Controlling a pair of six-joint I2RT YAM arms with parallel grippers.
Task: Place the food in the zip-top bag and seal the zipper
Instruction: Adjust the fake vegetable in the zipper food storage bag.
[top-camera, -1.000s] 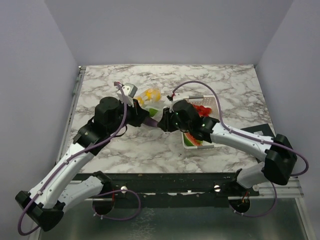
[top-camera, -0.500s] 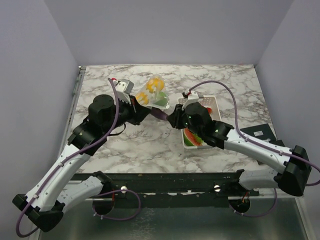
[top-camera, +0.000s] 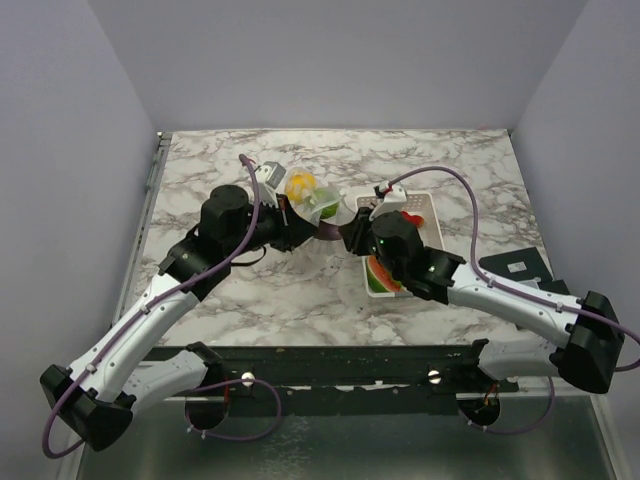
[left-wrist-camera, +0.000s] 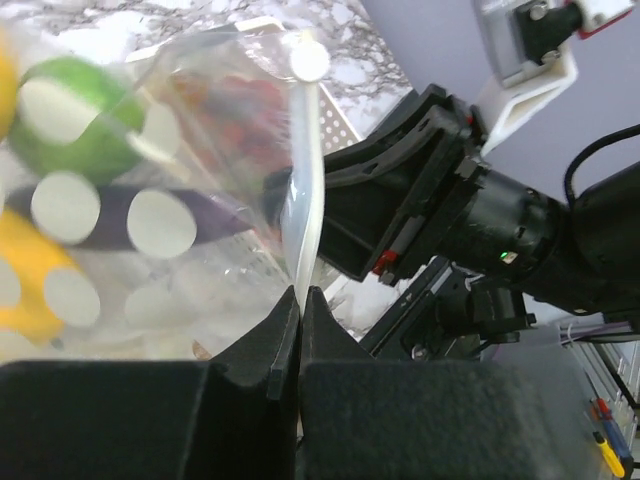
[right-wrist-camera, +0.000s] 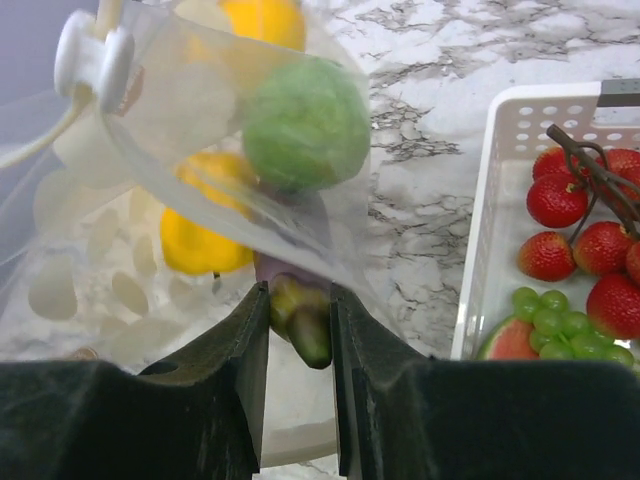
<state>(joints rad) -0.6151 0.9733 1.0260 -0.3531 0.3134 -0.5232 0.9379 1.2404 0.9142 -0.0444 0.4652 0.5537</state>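
Observation:
My left gripper (top-camera: 290, 212) is shut on the whitish zipper (left-wrist-camera: 303, 200) at the mouth edge of the clear dotted zip-top bag (top-camera: 312, 195) and holds it off the table; the left wrist view shows the jaws (left-wrist-camera: 300, 300) pinched on the strip. The bag holds a green ball (right-wrist-camera: 305, 120) and yellow pieces (right-wrist-camera: 200, 240). My right gripper (top-camera: 342, 232) is shut on the green stem (right-wrist-camera: 305, 320) of a purple toy vegetable (left-wrist-camera: 110, 215) whose body reaches in behind the bag's film. Strawberries (right-wrist-camera: 560, 200), grapes (right-wrist-camera: 545, 322) and a watermelon slice (top-camera: 380, 275) lie in the basket.
The white slotted basket (top-camera: 430, 205) stands on the marble table just right of the right gripper, its rim showing in the right wrist view (right-wrist-camera: 490, 200). A flat black object (top-camera: 515, 265) lies at the table's right edge. The two grippers are close together.
The left gripper has brought the bag a little right from its spot half a second ago. The right gripper still holds the purple vegetable at the bag and has moved up and to the right.

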